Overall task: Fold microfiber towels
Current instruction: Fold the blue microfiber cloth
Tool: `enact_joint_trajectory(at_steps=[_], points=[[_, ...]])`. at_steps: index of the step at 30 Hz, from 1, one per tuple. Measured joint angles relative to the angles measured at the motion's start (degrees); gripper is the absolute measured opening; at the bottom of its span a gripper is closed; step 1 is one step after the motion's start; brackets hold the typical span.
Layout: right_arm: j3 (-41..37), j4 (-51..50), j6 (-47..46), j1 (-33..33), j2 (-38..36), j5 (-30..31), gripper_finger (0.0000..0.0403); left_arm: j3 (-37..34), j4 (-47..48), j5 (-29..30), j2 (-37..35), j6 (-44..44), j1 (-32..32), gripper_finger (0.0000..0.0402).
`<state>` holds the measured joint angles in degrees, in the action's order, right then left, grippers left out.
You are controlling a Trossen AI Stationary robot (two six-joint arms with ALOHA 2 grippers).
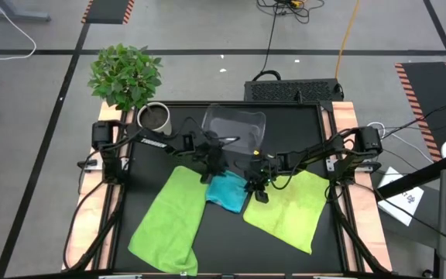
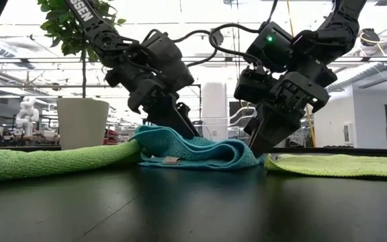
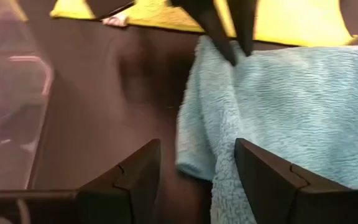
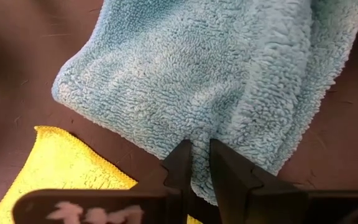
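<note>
A turquoise-blue towel (image 1: 227, 191) lies bunched in soft folds (image 2: 193, 151) at the table's middle. One lime-green towel (image 1: 169, 221) lies flat on its left and another (image 1: 289, 205) on its right. My right gripper (image 4: 201, 146) is shut on the blue towel's right side (image 1: 255, 190). My left gripper (image 3: 197, 149) is open at the towel's far left side (image 1: 206, 174). Its fingers slant down and stand on either side of a towel edge (image 3: 197, 168). My left gripper has a corner of the blue towel between its open fingers; I cannot tell whether they touch it. My right gripper pinches a bunched edge of the blue towel (image 4: 199, 134) between its two fingers. They slant down from the table's right. The towel rests slack on the table.
A clear plastic bin (image 1: 235, 128) stands just beyond the towels at the table's far middle. A potted plant (image 1: 126, 77) in a white pot (image 1: 155, 116) stands at the far left corner. A dark box (image 1: 293, 91) sits beyond the far edge.
</note>
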<state>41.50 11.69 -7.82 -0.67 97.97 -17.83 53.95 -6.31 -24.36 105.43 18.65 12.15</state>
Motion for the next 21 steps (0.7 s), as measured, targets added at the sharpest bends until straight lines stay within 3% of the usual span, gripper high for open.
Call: enact_joint_trajectory(at_steps=[9, 16, 21], points=[[0.0, 0.13, 1.43, 0.04, 0.0, -0.11, 0.0047, 0.0, 0.14, -0.28, -0.7, -0.5, -1.63, 0.0207], [0.0, 0.0, 3.51, 0.35, 0.0, -0.02, 0.0047, 0.0, 0.64, 0.19, -7.92, -0.14, -3.56, 0.0207], [0.0, -0.31, 3.12, 0.35, 0.0, 0.07, 0.0047, 0.04, 3.96, -4.31, -10.86, -5.05, -4.93, 0.0207]])
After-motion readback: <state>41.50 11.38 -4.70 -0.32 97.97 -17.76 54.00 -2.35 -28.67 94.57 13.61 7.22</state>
